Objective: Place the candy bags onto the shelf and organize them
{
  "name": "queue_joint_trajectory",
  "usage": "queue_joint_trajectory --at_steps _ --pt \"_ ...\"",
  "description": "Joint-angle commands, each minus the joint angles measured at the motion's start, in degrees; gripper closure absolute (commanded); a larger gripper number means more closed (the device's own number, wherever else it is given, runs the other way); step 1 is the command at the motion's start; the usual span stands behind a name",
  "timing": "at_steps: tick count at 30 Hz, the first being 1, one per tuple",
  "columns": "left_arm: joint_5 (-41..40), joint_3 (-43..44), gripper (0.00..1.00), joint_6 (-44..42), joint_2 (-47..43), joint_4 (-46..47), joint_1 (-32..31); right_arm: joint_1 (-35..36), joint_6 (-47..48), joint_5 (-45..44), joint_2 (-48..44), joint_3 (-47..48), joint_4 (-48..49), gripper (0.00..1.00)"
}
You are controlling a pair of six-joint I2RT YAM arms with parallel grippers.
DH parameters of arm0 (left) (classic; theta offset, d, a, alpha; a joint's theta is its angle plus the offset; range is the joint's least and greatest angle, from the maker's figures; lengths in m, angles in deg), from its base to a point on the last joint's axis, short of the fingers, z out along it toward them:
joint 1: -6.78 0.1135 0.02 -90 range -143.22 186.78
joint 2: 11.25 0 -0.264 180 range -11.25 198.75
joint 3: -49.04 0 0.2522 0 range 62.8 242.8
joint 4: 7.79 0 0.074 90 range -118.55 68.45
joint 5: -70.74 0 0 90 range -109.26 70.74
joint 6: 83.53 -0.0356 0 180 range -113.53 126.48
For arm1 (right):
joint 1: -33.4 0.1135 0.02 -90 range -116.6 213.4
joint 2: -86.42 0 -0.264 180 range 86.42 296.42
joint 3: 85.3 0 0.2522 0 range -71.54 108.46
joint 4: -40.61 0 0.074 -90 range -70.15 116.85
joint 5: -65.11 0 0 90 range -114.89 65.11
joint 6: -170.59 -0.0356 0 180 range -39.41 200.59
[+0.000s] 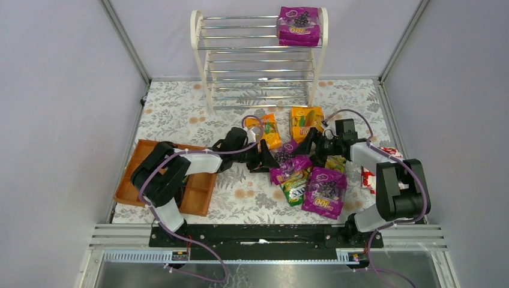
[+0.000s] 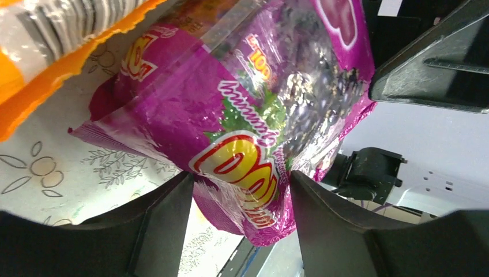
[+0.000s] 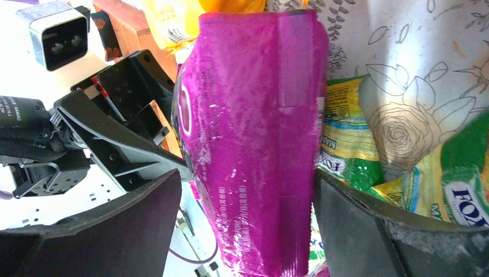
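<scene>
A purple candy bag [image 1: 287, 150] stands on edge in the pile at the table's middle. My left gripper [image 1: 271, 157] comes at it from the left and my right gripper [image 1: 307, 144] from the right. In the left wrist view its printed face [image 2: 242, 133] fills the gap of the left gripper [image 2: 241, 176], both fingers touching. Its plain back [image 3: 254, 144] sits between the right gripper's [image 3: 247, 173] fingers. The white shelf [image 1: 201, 60] holds a purple bag [image 1: 298, 26] on its top tier. Two orange bags [image 1: 266, 129] [image 1: 304, 122], another purple bag [image 1: 325, 191] and green-yellow ones [image 1: 294, 191] lie around.
A brown wooden tray [image 1: 129, 180] sits at the left under the left arm. A red bag with white flowers [image 1: 367, 177] lies beside the right arm. Grey walls close in both sides.
</scene>
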Motion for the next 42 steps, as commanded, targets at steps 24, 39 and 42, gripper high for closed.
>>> queue_joint_trajectory --at_steps 24,39,42 --pt "-8.0 -6.8 0.57 -5.1 -2.7 -2.0 2.4 6.3 11.6 6.3 16.2 14.9 -8.1 0.01" --pt "-9.4 -6.6 0.57 -6.6 -3.9 -3.4 2.4 12.4 22.9 10.4 17.3 17.6 -12.9 0.00" --pt "-9.6 -6.3 0.57 -7.0 -4.5 -3.8 2.4 13.1 23.7 9.3 18.3 18.5 -14.3 0.02"
